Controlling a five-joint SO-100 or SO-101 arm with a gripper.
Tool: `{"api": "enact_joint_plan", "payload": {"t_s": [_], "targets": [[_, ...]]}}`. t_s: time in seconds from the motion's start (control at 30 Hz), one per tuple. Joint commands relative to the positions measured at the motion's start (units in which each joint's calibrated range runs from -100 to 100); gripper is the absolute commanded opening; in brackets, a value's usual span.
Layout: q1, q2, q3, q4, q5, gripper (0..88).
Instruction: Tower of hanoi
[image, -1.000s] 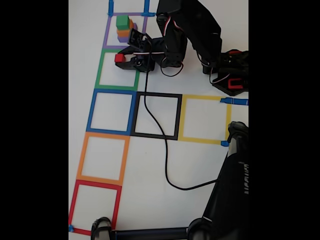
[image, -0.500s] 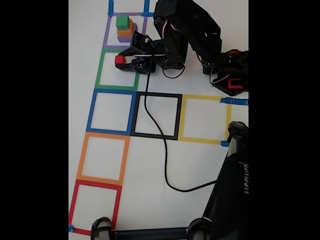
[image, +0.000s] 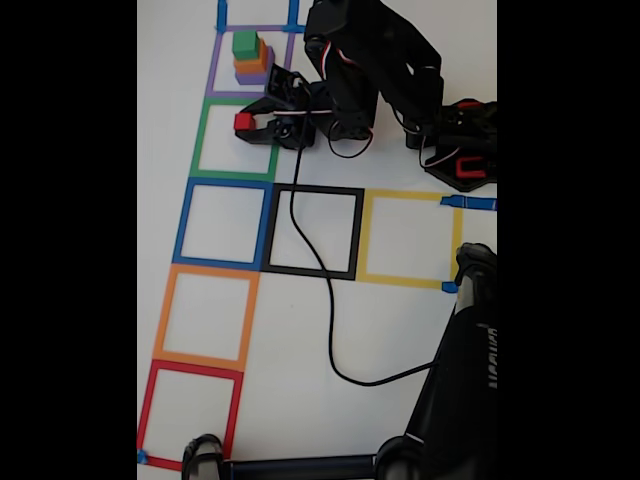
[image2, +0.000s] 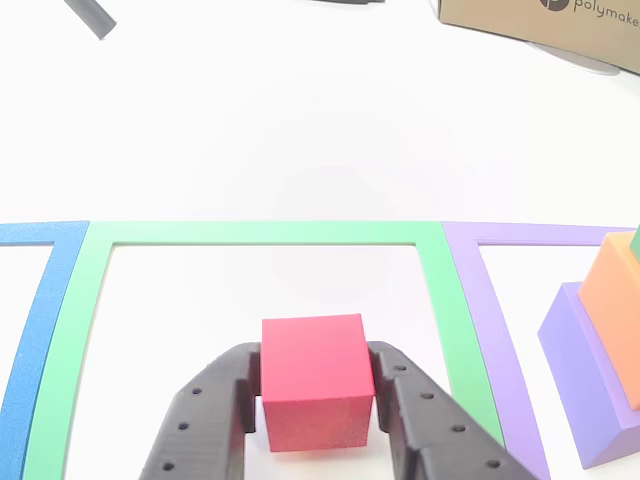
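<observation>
A stack of three cubes stands in the purple tape square at the top of the fixed view: purple cube (image: 254, 77) at the bottom, orange cube (image: 251, 62) on it, green cube (image: 245, 43) on top. In the other view the purple cube (image2: 590, 380) and orange cube (image2: 615, 280) show at the right edge. My gripper (image: 243, 124) is shut on the small red cube (image: 243, 122) over the green tape square. From the other view, the red cube (image2: 316, 380) sits between the black fingers (image2: 205, 415) of my gripper (image2: 318, 395), above the green square's inside.
Tape squares run down the left of the fixed view: green (image: 203, 150), blue (image: 186, 225), orange (image: 165, 315), red (image: 148, 405); black (image: 318, 189) and yellow (image: 410, 196) lie to the right. A black cable (image: 330, 310) trails across the table. A dark stand (image: 465, 350) rises at lower right. A cardboard box (image2: 560, 25) stands far off.
The gripper with the red cube has shifted slightly right and down over the green square. The stack has stayed put.
</observation>
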Motion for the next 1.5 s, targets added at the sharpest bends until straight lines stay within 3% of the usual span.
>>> {"api": "enact_joint_plan", "payload": {"t_s": [0.0,0.2,0.63,0.97,1.17,1.47], "targets": [[-0.7,-0.2,0.2,-1.8,0.4,10.0],[-0.2,0.2,0.1,-2.1,0.4,16.8],[0.6,-13.7,4.2,3.8,0.4,16.8],[1.0,-41.3,11.2,26.1,0.4,2.1],[4.1,-59.4,10.2,49.1,0.4,1.2],[11.6,-82.3,-13.4,107.5,0.4,1.2]]}}
